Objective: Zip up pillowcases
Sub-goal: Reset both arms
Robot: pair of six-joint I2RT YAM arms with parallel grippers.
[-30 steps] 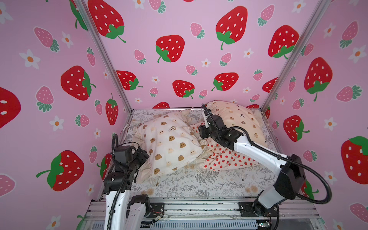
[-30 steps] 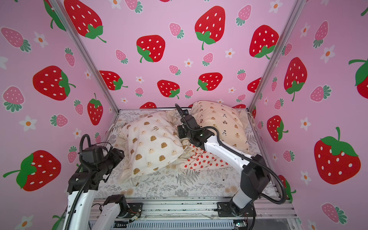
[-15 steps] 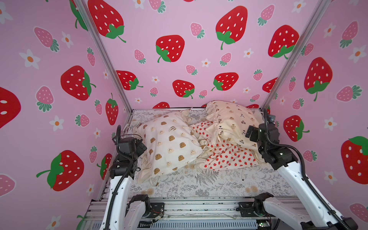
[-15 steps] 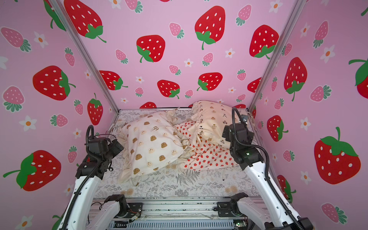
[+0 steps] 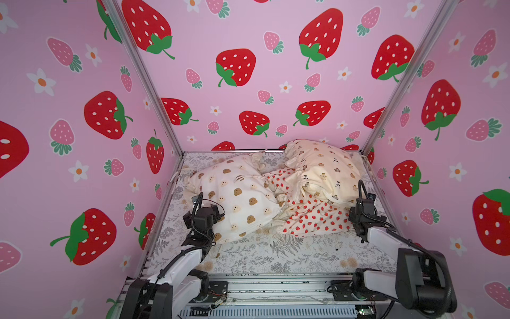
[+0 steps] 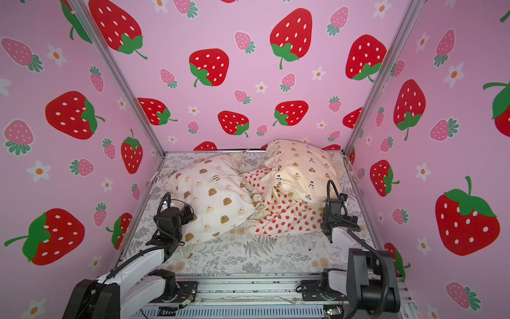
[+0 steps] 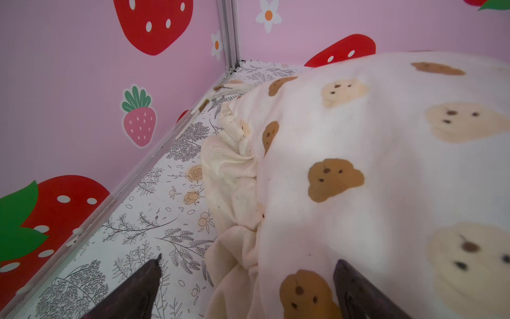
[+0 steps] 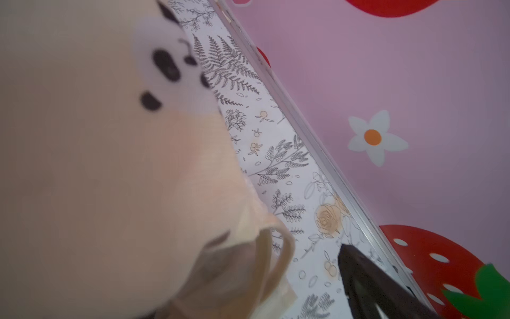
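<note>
Left hand (image 5: 216, 211) and right hand (image 5: 360, 205) each spread wide, gripping nothing.
Bear case (image 5: 237, 198) just beside left hand; cream case (image 5: 328, 171) back right, overlapping strawberry case (image 5: 311, 218); right hand beside both; all on fern sheet (image 5: 276, 248).

three pink walls (image 5: 248, 33) printed with strawberries and white flowers enclose the cell. silver corner posts (image 5: 147, 82) join them. a grey fern-print sheet (image 5: 289, 248) covers the tabletop.
</note>
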